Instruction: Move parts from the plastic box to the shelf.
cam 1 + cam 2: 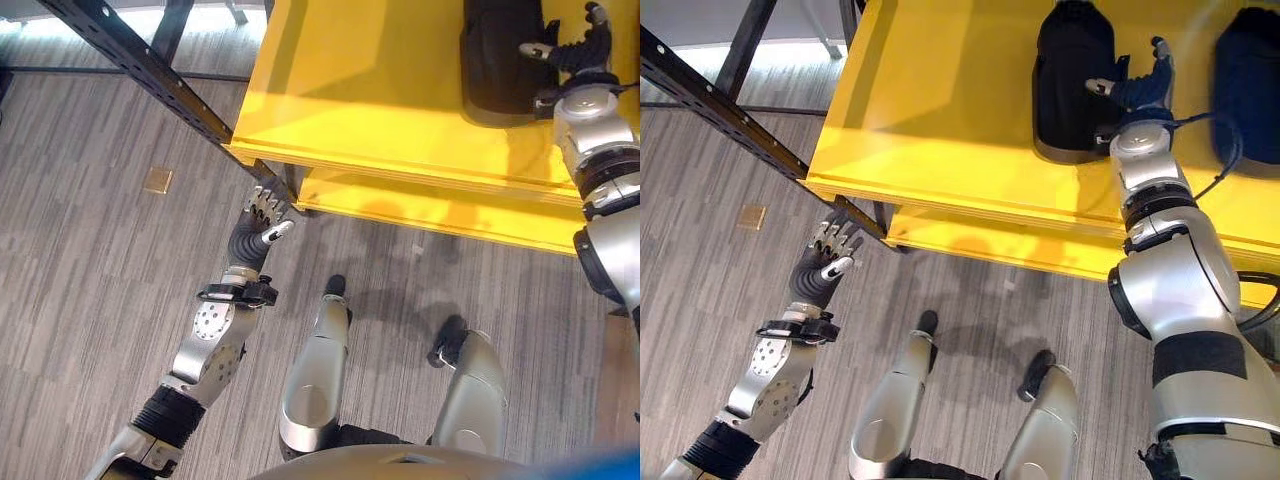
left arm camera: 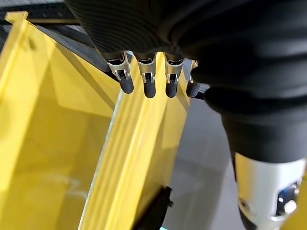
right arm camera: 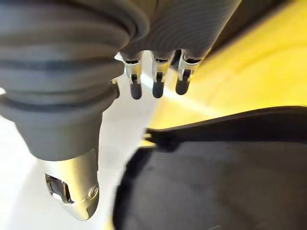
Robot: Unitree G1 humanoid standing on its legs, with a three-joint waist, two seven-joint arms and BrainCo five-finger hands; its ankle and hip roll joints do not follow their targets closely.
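A black rounded part (image 1: 1070, 70) stands on the top board of the yellow shelf (image 1: 940, 110). My right hand (image 1: 1138, 88) is over that board, right beside the part, fingers straight and thumb spread toward it; it is open and holds nothing. In the right wrist view the part (image 3: 225, 177) lies just past the straight fingers (image 3: 157, 81). A second dark part (image 1: 1248, 80) stands further right on the same board. My left hand (image 1: 262, 215) is held open by the shelf's front left corner, with nothing in it.
A lower yellow board (image 1: 440, 210) sits under the top one. A black perforated metal beam (image 1: 140, 60) runs diagonally to the shelf corner. A small tan square (image 1: 157, 180) lies on the grey striped carpet to the left.
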